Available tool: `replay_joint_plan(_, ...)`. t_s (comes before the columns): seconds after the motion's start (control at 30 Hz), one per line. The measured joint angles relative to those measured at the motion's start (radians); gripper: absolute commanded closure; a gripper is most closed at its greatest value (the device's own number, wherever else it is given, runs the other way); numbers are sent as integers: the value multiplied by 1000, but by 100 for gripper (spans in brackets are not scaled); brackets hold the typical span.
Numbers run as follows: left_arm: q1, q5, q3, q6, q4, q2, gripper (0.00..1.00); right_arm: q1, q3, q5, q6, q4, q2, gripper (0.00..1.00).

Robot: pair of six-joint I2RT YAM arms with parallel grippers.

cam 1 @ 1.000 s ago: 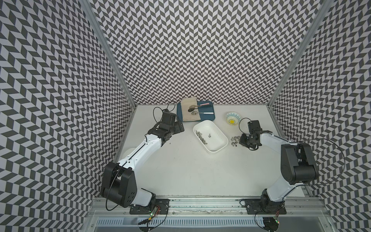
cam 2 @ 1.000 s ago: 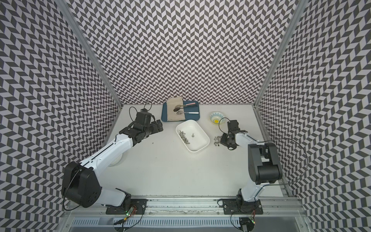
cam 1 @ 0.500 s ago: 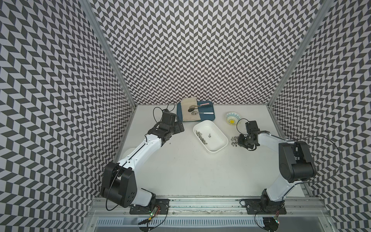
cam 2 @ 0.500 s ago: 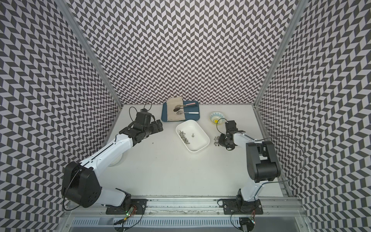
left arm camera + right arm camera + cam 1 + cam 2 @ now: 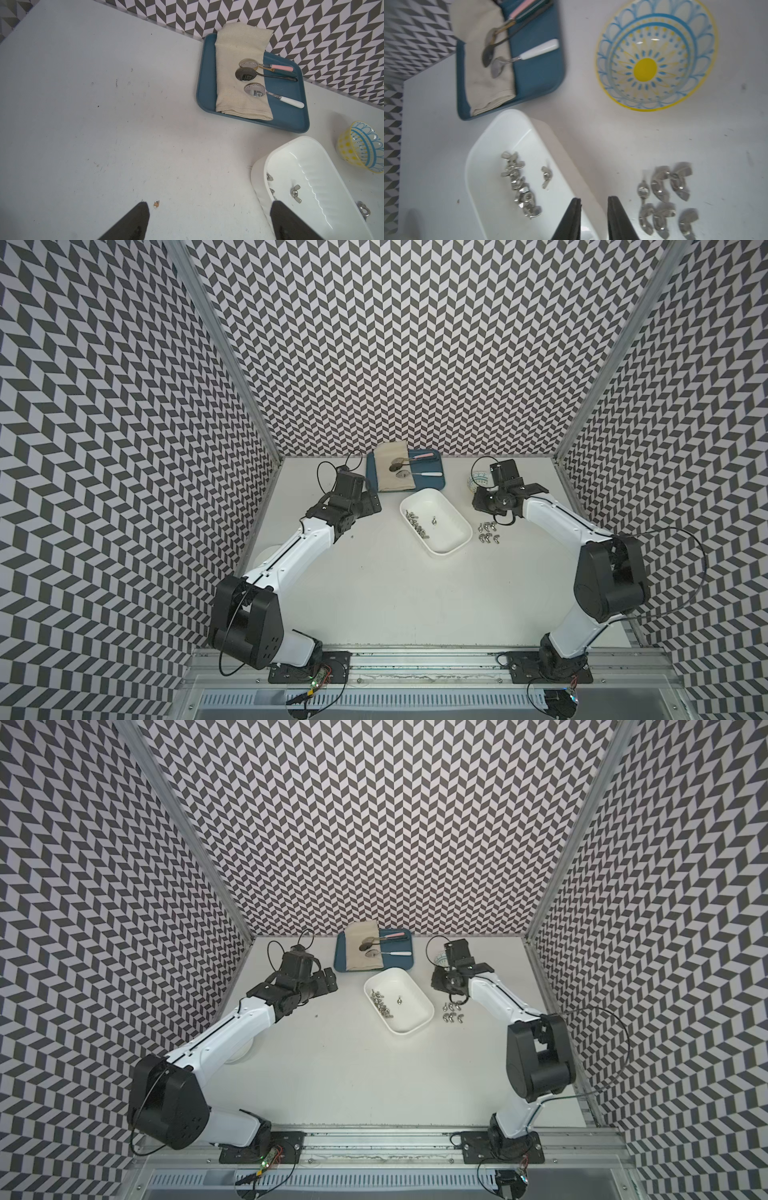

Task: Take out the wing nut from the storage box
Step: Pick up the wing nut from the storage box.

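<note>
Lone wing nut (image 5: pixel 433 521), in both top views, inside storage box (image 5: pixel 449 514), box long axis 11-to-5 o'clock; lies 9 o'clock of right gripper (image 5: pixel 593 197), the nearer claw, jaws narrowly parted, empty

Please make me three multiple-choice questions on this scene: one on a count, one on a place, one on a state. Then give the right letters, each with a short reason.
1. How many spoons lie on the blue tray?
A) two B) four C) five
2. Where are the loose wing nuts that are outside the storage box?
A) on the blue tray B) on the table, beside the box C) on the spoons
3. How is the right claw?
A) shut on a spoon B) shut on a wing nut C) parted, empty

B: pink, teal, dark and white handles show.
B: they cluster by the box's wall.
C: nothing sits in its gap.
</note>
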Motion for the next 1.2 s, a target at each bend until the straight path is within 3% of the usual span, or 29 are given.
replay_joint_plan(0.17, 0, 0, 0, -3, 0, 0, 5, 160, 103, 3, 0, -5, 60, 72)
replay_joint_plan(0.27, 0, 0, 0, -4, 0, 0, 5, 205, 132, 3, 0, -6, 126, 72)
replay_joint_plan(0.57, 0, -5, -9, -8, -4, -13, 5, 216, 168, 46, -12, -37, 302, 72)
replay_joint_plan(1.2, 0, -16, -26, -11, -10, -26, 5, 221, 214, 87, -22, -45, 413, 80)
